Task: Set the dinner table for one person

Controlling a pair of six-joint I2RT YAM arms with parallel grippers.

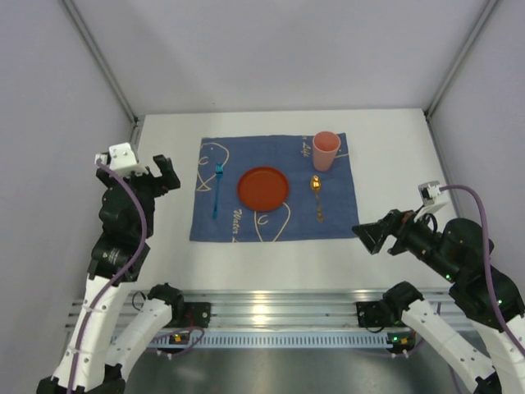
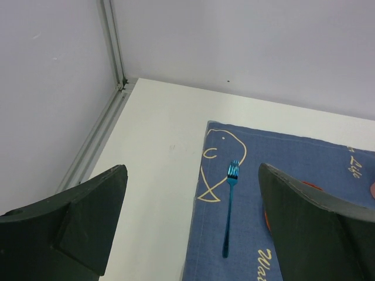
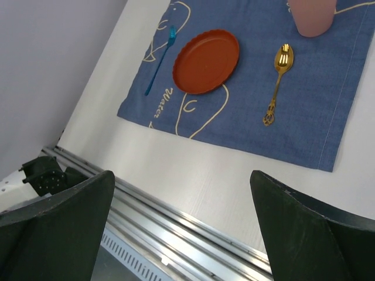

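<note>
Your left hand (image 1: 152,176) hangs released, fingers spread wide with nothing between them. It sits above the left part of the large flat white rectangular counter (image 1: 271,263), which stretches beneath and ahead of both hands. Just ahead of that hand, toward its right finger, lies the edge of the blue cloth placemat with cream line drawings (image 1: 246,226). On it rests the slim blue metal fork (image 2: 229,211), tines pointing away from the hand.

If you drive this hand low and forward, its right finger could catch the cloth's edge. I judge the cloth would slide or bunch and pull everything on it out of line. A low sweep could also flick the fork, which lies loose and looks light.

Beyond the fork from this hand, the round red plate (image 1: 263,187) sits mid-cloth. It looks shallow and should stay put unless the cloth shifts under it.

Your right hand (image 1: 371,236) is likewise released and empty, fingers wide. Ahead of it the ornate gold spoon (image 3: 276,88) lies with its handle end toward the hand, and the pale pink cup (image 1: 326,150) stands upright just past the spoon's bowl. The cup is the tallest piece and probably the easiest to tip, so a low reach across the cloth could clip it. The cloth's nearest corner lies just ahead of this hand and could snag on a finger.

The setting looks complete to me, so the main hazard is any needless move. Raise both hands clear before pulling them back.
</note>
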